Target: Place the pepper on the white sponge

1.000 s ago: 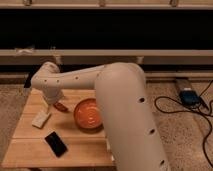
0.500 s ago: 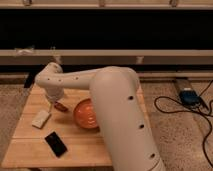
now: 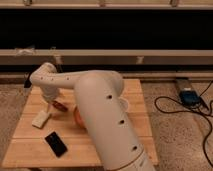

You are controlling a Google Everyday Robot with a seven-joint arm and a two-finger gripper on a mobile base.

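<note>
One gripper [image 3: 52, 102] low over left of table [image 3: 137, 105], jaws spread wide.
Just beside pepper [image 3: 60, 106]; white sponge [image 3: 41, 119] near, lower left.

So the one arm [image 3: 107, 120] fills a fair part of the view: a fat white upper segment rises from the bottom edge, well right of the fingers and closer to the camera. From there a slimmer forearm [image 3: 67, 80] runs left to a rounded bend [image 3: 44, 76] sitting just above the fingers. The wrist [image 3: 48, 91] drops straight down from that bend, and the gripper [image 3: 50, 102] hangs off it pointing down, fingers spread wide. Can't see anything between them.
</note>
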